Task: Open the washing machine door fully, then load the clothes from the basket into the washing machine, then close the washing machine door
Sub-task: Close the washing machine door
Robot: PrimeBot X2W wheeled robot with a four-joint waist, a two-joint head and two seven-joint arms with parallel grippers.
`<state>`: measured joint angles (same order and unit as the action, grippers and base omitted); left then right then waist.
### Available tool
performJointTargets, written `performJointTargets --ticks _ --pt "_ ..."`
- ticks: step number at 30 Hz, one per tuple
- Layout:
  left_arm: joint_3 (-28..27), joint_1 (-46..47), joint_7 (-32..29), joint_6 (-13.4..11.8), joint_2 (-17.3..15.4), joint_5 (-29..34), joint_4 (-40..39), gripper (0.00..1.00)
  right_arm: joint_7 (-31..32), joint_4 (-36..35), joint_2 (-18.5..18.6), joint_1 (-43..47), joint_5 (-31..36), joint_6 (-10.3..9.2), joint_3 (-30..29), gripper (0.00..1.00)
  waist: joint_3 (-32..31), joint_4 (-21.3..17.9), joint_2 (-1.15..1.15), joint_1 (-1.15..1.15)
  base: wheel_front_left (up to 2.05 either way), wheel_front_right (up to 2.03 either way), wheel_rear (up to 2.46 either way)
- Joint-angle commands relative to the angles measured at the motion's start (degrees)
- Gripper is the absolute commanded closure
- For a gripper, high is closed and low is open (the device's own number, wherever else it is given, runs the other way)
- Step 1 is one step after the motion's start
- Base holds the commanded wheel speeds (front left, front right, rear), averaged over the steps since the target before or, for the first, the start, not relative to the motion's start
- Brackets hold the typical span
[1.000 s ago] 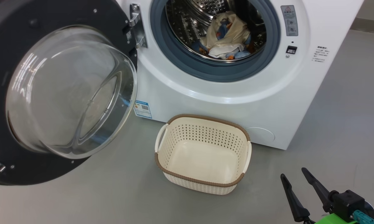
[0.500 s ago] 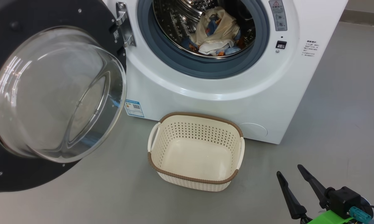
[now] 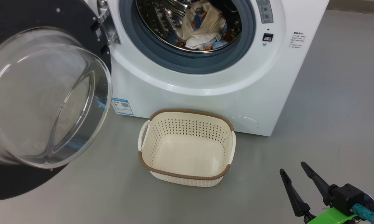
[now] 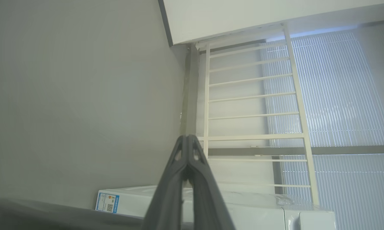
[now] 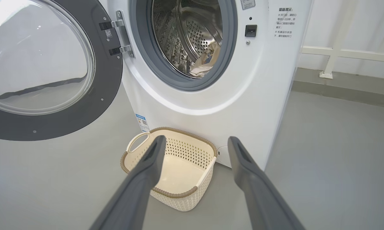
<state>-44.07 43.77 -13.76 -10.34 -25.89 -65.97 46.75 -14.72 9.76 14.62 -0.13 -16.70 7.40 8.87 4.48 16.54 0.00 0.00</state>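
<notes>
1. A smooth grey floor [image 3: 330,93] runs under everything, and in the right wrist view it meets a pale wall at a darker skirting strip [image 5: 339,91]
2. The washing machine [image 3: 205,99] stands on that floor, with a blue label sticker [image 3: 122,106] low on its front
3. The washing machine door [image 3: 19,12] hangs wide open on the robot's left, its glass bowl [image 3: 44,93] bulging out
4. The clothes [image 3: 201,31] lie in the steel drum [image 3: 156,18], behind the grey gasket [image 3: 187,63]
5. The basket [image 3: 187,179] sits on the floor just before the machine, its bare cream bottom showing
6. The right gripper [image 3: 292,167] hangs low, well apart from the basket, fingers spread and gripping nothing
7. The left gripper [image 4: 187,137] has its fingers pressed together tip to tip, seen against a plain wall [image 4: 67,95], a white railing [image 4: 252,95] and ribbed blinds [image 4: 332,95]
8. The head view's edge cuts off the door's left side and the drum's top
9. In the right wrist view the gasket hides most of the clothes
10. The print beside the latch is too small to read
</notes>
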Motion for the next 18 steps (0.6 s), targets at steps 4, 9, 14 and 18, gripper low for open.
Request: performJointTargets --ticks 4,9,14,18 --pt "0.28 0.64 -2.0 0.02 -2.96 -0.76 -0.66 1.0 -0.28 -1.41 1.07 -1.81 -0.12 0.09 1.36 0.0 0.34 -0.58 0.0 0.0 0.0 0.0 0.0" --pt "0.54 1.18 -3.56 0.23 -2.72 -1.41 0.29 1.0 -0.28 -1.37 1.17 -2.02 -0.23 0.09 1.15 0.0 0.49 -0.64 0.0 0.0 0.0 0.0 0.0" --pt "0.92 1.73 -5.9 0.6 -2.6 -2.21 1.86 1.0 -0.28 -1.3 1.4 -2.17 -0.35 0.09 1.2 0.0 0.48 -0.8 0.0 0.0 0.0 0.0 0.0" --pt "1.43 1.79 -7.63 0.77 -2.91 -2.38 2.97 1.0 -0.28 -1.29 1.53 -2.14 -0.35 0.09 1.18 0.0 0.34 -0.96 0.0 0.0 0.0 0.0 0.0"
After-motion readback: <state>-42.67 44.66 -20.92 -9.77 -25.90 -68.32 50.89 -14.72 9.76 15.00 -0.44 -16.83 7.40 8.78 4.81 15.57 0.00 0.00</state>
